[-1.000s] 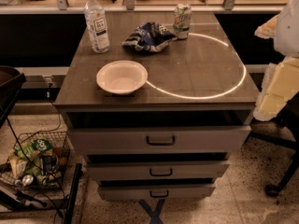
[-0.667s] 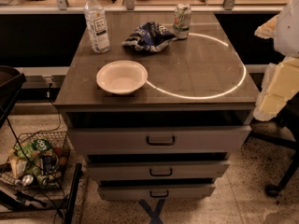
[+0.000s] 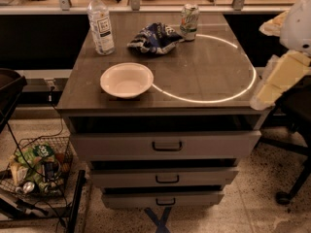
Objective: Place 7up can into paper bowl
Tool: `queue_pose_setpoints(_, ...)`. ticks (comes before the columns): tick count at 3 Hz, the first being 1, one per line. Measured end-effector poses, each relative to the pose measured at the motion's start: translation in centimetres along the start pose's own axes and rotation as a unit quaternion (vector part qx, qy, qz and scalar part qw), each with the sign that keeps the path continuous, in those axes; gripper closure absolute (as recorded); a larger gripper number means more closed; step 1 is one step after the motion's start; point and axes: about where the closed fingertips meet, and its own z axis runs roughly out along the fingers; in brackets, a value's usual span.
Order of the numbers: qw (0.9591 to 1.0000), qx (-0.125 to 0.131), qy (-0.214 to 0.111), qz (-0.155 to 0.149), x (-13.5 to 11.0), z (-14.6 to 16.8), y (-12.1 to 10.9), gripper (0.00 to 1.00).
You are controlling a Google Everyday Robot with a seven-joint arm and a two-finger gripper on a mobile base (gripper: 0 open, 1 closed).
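Observation:
The 7up can (image 3: 189,22) stands upright at the back of the cabinet top, just right of a crumpled snack bag. The paper bowl (image 3: 127,79) sits empty near the front left of the top. My gripper (image 3: 281,79) shows as pale arm parts at the right edge of the view, beside the cabinet's right side and well above its top. It is well apart from the can and the bowl and holds nothing that I can see.
A clear water bottle (image 3: 101,23) stands at the back left. A dark blue-and-white snack bag (image 3: 154,38) lies between bottle and can. A bright ring of light (image 3: 245,89) marks the cabinet top (image 3: 204,67). A wire basket (image 3: 36,171) sits on the floor at left.

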Motion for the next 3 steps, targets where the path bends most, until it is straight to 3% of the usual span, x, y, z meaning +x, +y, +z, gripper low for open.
queue_pose_setpoints(1, 0.9972, -0.005, -0.063, 0.038, 0.7, 1.0, -1.4, 0.00)
queue_pose_setpoints(2, 0.9873, -0.001, -0.141, 0.073, 1.3, 1.3, -3.1, 0.00)
queue_pose_setpoints(3, 0.9700, 0.010, -0.224, 0.093, 0.8, 1.0, -4.8, 0.00)
